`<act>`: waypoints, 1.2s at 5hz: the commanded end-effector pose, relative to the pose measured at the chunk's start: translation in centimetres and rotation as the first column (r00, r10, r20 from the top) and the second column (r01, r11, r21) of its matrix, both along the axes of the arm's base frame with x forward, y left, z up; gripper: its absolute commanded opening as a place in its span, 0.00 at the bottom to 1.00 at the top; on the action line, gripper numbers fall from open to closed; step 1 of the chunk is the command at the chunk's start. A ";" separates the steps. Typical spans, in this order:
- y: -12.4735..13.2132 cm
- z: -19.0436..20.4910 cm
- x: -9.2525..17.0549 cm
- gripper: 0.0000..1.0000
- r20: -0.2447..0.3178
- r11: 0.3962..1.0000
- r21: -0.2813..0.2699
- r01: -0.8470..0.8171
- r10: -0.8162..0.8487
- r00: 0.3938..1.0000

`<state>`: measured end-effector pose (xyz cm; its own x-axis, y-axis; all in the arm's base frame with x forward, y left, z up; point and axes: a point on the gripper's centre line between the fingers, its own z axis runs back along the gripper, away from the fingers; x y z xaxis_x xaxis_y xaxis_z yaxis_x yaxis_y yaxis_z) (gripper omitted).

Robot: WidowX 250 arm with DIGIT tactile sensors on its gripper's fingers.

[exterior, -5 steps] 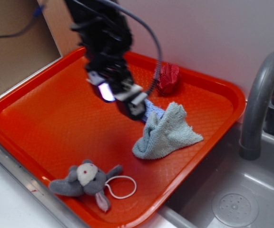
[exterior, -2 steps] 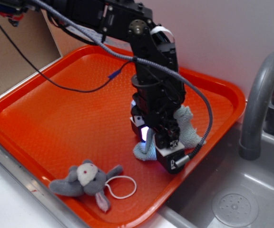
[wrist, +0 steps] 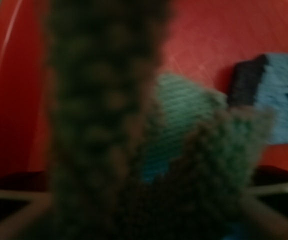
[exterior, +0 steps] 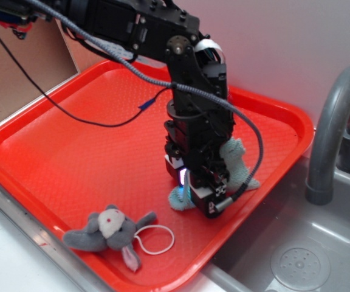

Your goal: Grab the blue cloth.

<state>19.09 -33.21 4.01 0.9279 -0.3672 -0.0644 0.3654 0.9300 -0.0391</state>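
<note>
Gripper (exterior: 194, 196) was down on the blue cloth (exterior: 239, 167), folds bunched right under it; jaws were half open and closing. Best to pinch a thick fold, clear of sponge (wrist: 283, 97) behind

The tray (exterior: 53, 152) sits beside the sink (exterior: 296, 255), with the tap (exterior: 333, 128) at the sink's back. The cloth (exterior: 239, 167) lies in the tray near its sink-side edge, under the claw (exterior: 200, 193). The toy mouse (exterior: 108, 231) lies by the tray's front edge. A sponge (wrist: 279, 95) lies just behind the cloth.
</note>
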 end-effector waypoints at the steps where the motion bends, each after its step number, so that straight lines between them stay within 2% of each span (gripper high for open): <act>1: 5.3 11.1 1.0 0.00 0.189 0.982 -0.183 0.057 -0.022 0.982; 2: 9.5 13.5 1.7 0.00 0.232 0.977 -0.209 0.041 0.008 0.973; 3: 14.3 16.2 2.3 0.00 0.241 0.985 -0.172 -0.009 0.051 0.969; 4: 18.9 18.8 2.1 0.00 0.287 0.992 -0.098 -0.084 0.109 0.952; 5: 22.6 20.3 2.5 0.00 0.300 0.984 -0.056 -0.169 0.178 0.937; 6: 23.8 21.6 2.4 0.00 0.338 0.976 -0.047 -0.214 0.217 0.916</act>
<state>22.91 -9.15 23.43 0.9652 -0.1688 0.1996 0.1601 0.9853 0.0592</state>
